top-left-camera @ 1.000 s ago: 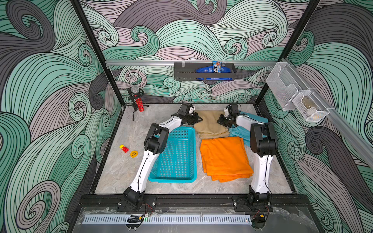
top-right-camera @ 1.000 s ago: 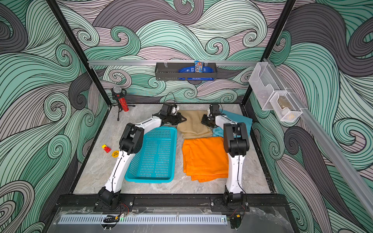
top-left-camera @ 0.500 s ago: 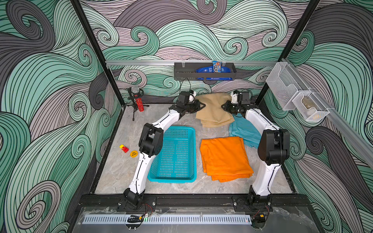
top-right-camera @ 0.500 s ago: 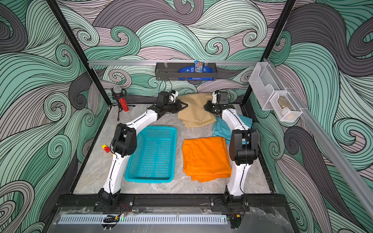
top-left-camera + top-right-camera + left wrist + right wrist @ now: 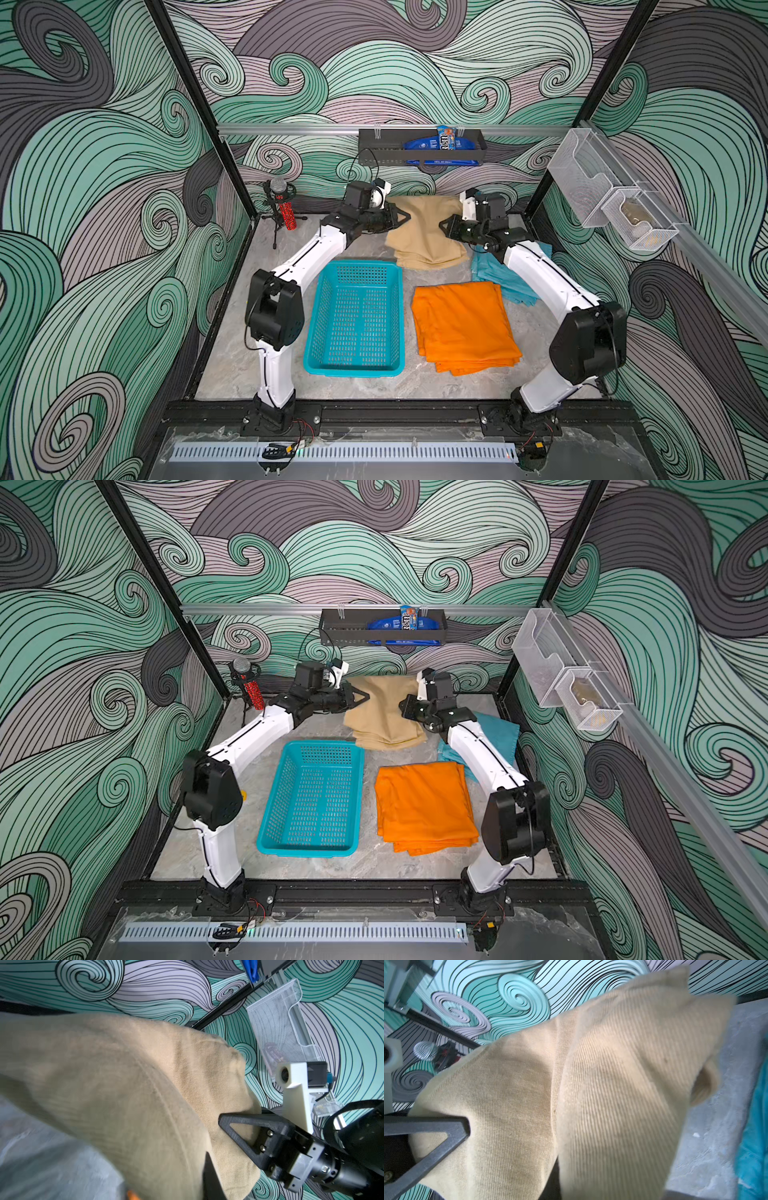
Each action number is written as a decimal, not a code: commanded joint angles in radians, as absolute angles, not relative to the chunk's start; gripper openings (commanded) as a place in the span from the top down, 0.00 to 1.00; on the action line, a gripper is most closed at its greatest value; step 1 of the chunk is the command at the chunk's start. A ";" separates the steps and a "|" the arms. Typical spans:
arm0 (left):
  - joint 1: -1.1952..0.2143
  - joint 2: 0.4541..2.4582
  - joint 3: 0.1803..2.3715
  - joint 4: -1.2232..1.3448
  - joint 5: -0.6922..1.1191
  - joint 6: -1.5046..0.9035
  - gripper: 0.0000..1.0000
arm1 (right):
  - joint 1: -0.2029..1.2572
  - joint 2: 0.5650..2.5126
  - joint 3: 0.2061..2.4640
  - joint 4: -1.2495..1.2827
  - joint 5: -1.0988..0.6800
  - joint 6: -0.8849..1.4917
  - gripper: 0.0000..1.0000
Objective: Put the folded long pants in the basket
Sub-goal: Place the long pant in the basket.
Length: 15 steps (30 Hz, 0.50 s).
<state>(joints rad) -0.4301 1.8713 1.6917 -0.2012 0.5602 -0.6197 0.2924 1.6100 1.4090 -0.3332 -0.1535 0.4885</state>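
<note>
Taking 12 o'clock as the back wall in a top view, the khaki pants [image 5: 424, 239] hang at the 12 o'clock end of the table [image 5: 374, 390]. They are raised by their far edge, and the lower folds droop onto or just above the surface; I cannot tell which. The left gripper [image 5: 400, 216] is pinched tight on the cloth's 9 o'clock side and the right gripper [image 5: 445, 226] on its 3 o'clock side, so the held edge runs 9 to 3 between them.

The basket [image 5: 356, 264] sits empty at about 7 o'clock from the cloth. Its long axis runs 12 to 6, crosswise to the held edge, and its far rim is just beside the hanging hem. The left arm is the nearer one to it. I judge the carry needs both claws to swing together toward 7 o'clock.

The orange pants [image 5: 463, 326] lie flat at 3 o'clock of the basket, and the teal pants [image 5: 488, 270] lie partly under the right arm, both outside it
</note>
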 commanded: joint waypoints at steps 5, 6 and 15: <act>-0.391 1.478 1.301 -0.217 0.440 -0.497 1.00 | 0.559 1.451 1.277 -0.316 0.021 0.603 1.00; -0.381 1.432 1.253 -0.230 0.426 -0.486 1.00 | 0.605 1.437 1.257 -0.305 0.050 0.627 1.00; -0.271 1.146 1.006 -0.394 0.348 -0.382 1.00 | 0.957 1.425 1.154 -0.200 0.285 0.821 1.00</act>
